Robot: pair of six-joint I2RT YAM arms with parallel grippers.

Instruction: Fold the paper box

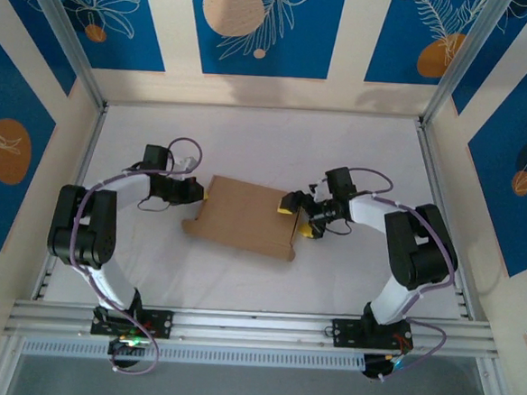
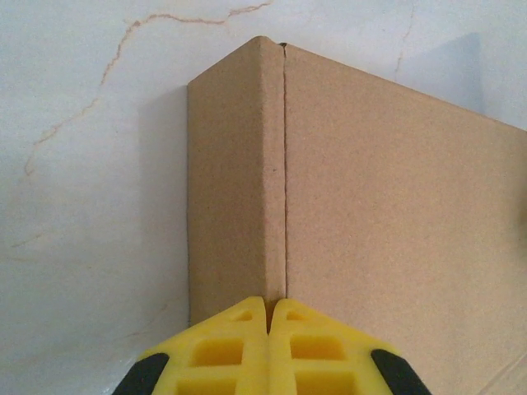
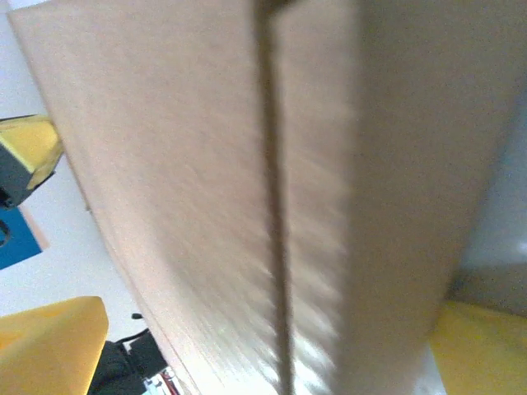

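Note:
The paper box (image 1: 249, 216) is plain brown cardboard lying mid-table, partly folded with walls raised. My left gripper (image 1: 200, 193) sits at its left end. Seen from the left wrist, the yellow fingers (image 2: 239, 346) are shut together, and the left gripper (image 2: 269, 306) touches the box (image 2: 370, 206) at the seam beside a raised corner flap. My right gripper (image 1: 298, 218) is open at the right end, one finger on each side of the box's edge. From the right wrist, cardboard (image 3: 206, 164) runs between the wide-apart yellow fingers (image 3: 58, 346), blurred and very close.
A white marble-look surface covers the table. Aluminium rails (image 1: 255, 323) run along the near edge and up both sides. Walls with blue panels (image 1: 266, 26) close in the back and sides. Free room lies behind and in front of the box.

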